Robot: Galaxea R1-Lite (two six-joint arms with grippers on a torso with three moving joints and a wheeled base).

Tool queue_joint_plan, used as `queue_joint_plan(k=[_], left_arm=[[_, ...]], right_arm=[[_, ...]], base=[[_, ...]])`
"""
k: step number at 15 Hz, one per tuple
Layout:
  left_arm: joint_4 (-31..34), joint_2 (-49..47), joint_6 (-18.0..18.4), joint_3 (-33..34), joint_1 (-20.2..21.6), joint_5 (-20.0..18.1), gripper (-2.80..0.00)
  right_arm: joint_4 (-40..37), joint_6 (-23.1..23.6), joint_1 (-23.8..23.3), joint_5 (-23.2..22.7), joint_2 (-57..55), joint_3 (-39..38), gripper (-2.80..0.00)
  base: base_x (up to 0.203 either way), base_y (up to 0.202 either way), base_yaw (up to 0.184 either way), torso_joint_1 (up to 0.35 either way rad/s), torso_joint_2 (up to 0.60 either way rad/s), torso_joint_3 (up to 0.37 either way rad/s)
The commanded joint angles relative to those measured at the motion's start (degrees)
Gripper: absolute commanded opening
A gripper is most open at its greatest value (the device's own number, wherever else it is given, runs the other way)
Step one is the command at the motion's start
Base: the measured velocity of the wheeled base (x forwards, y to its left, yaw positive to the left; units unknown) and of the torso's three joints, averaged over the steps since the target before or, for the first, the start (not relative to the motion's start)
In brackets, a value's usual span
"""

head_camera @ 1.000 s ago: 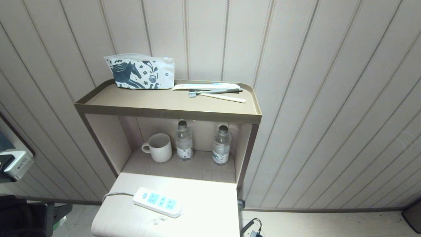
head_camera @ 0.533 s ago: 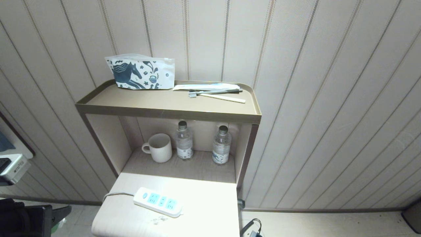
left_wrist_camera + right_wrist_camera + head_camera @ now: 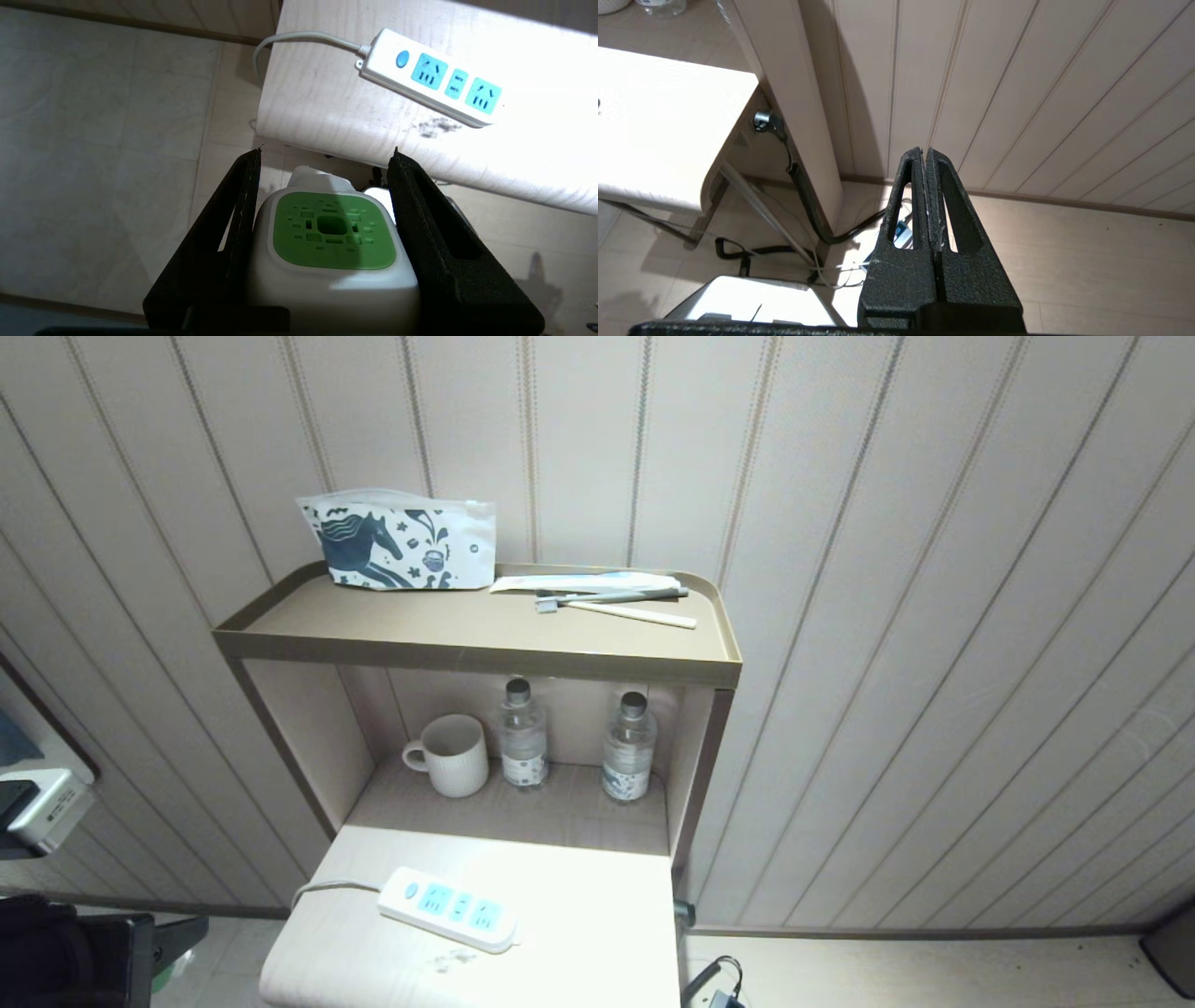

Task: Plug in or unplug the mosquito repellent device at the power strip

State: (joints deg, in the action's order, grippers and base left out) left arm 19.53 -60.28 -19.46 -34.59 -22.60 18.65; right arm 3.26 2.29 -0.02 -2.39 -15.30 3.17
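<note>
In the left wrist view my left gripper (image 3: 326,154) is shut on the mosquito repellent device (image 3: 332,233), a white block with a green vented face. It sits between the two black fingers (image 3: 233,224), which press on its sides. The gripper hangs over the floor, off the table's front left corner. The power strip (image 3: 430,77) lies on the pale table (image 3: 579,933) beyond it, white with blue sockets (image 3: 446,907), and nothing is plugged in. My right gripper (image 3: 923,151) is shut and empty, low beside the table's right side, facing the panelled wall.
Behind the table stands a shelf unit with a mug (image 3: 452,755) and two water bottles (image 3: 523,733) in its niche. A printed pouch (image 3: 401,541) and toothbrushes (image 3: 616,602) lie on top. Cables (image 3: 808,210) trail on the floor by the table's right leg.
</note>
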Motion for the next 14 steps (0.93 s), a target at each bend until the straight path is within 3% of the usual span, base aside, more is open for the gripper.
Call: queue_joint_plan(k=[1, 3, 6, 14], left_arm=[[-0.72, -0.57, -0.14, 0.22, -0.01, 0.05, -2.8], [-3.68, -1.05, 0.2, 0.61, -0.07, -0.36, -2.8], [-7.99, -1.5, 1.32, 2.67, -0.07, -0.64, -2.8], [-10.07, -0.42, 2.86, 5.96, -0.07, -1.44, -2.8]], right_arm=[[-1.97, 0.41, 0.28, 0.28, 8.76, -1.44, -2.8], [-3.43, 0.72, 0.13, 0.98, 14.87, -2.2, -2.8], [-3.08, -1.67, 0.02, 2.83, 14.78, -3.17, -2.8], [-3.08, -1.76, 0.1, 2.48, 14.78, -3.17, -2.8]], base=[[0.0, 0.0, 0.0, 0.0, 0.0, 0.0], [0.0, 0.0, 0.0, 0.0, 0.0, 0.0], [0.0, 0.0, 0.0, 0.0, 0.0, 0.0], [0.0, 0.0, 0.0, 0.0, 0.0, 0.0]])
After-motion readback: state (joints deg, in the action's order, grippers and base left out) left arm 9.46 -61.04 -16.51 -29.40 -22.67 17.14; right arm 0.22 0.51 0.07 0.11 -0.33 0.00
